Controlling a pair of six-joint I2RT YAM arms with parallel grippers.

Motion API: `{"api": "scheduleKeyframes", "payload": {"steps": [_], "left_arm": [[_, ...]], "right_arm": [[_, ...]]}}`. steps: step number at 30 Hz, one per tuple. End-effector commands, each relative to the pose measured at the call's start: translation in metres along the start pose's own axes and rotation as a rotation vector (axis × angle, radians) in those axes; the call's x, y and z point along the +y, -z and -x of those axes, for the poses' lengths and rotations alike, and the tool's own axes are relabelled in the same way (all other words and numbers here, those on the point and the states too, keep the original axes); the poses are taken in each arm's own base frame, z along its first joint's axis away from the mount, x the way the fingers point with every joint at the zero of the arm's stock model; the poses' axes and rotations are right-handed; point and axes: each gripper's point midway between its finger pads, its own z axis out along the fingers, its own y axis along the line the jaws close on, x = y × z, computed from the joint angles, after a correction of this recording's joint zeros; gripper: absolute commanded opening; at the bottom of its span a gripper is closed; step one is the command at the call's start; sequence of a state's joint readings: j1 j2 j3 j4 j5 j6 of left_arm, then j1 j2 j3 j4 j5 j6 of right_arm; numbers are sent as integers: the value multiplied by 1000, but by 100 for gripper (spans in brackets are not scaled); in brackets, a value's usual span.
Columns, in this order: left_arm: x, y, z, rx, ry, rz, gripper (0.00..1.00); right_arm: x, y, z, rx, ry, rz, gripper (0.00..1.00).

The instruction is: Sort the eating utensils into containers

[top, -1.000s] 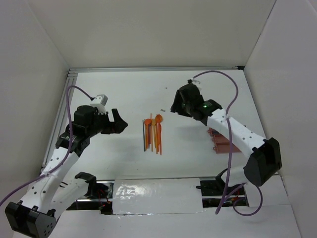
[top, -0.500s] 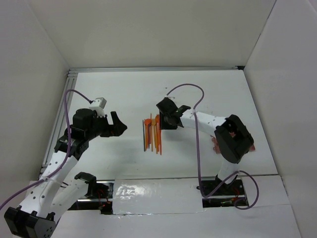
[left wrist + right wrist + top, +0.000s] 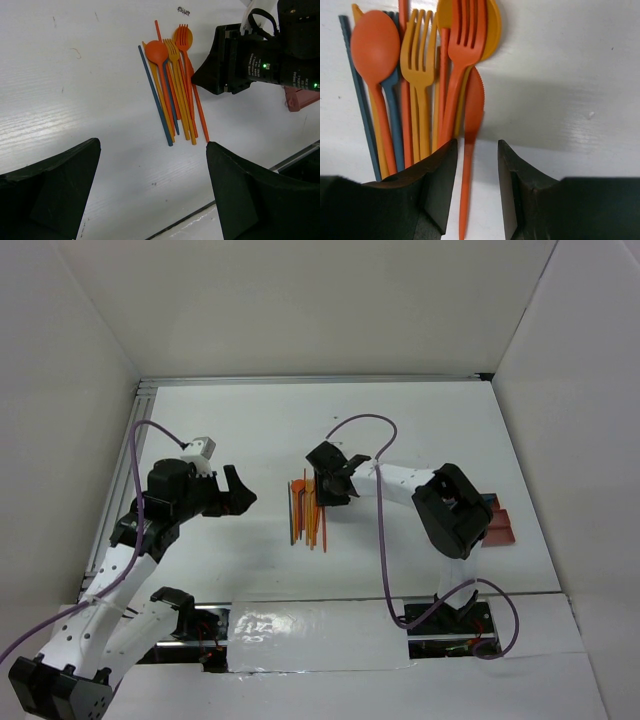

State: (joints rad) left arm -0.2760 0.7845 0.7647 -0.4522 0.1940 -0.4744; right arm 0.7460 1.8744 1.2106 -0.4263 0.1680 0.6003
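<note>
Near the middle of the table (image 3: 430, 425) the eating utensils (image 3: 308, 508) lie in one tight bundle, handles pointing toward the near edge. The right gripper (image 3: 476, 165) is low over the bundle's right side. Its jaws are parted and grasp nothing; in the right wrist view they straddle the handle of the orange knife (image 3: 473, 105), the outermost piece on that side. The step in hand looks like a single pick of that knife. The knife's blade tucks against the orange fork (image 3: 467, 30), so the left-hand finger (image 3: 437, 185) has almost no room. It should come down in the thin gap beside the handle, not on top of the fork's stem, or two pieces may lift together. Closing low on the handle, close to the table, and then lifting straight up would help the thin plastic come free without dragging its neighbours. The containers (image 3: 498, 525) sit well apart at the right, partly behind the right arm. The left gripper (image 3: 238, 492) hovers to the left of the bundle, jaws wide and empty.
</note>
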Motion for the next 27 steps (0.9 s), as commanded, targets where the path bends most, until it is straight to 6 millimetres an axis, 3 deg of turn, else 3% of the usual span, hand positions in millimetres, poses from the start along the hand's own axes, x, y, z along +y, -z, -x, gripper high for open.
{"api": "scheduleKeyframes", "payload": {"steps": [1, 4, 9, 27], "left_arm": [[2, -1, 5, -17, -20, 6, 100], [1, 1, 7, -29, -28, 5, 100], [1, 2, 7, -47, -35, 2, 100], [3, 0, 7, -40, -45, 4, 100]], "right_arm": [[12, 4, 20, -56, -4, 7, 44], [16, 23, 36, -95, -24, 22, 43], [26, 36, 44, -125, -47, 78, 44], [24, -2, 20, -44, -41, 14, 31]]}}
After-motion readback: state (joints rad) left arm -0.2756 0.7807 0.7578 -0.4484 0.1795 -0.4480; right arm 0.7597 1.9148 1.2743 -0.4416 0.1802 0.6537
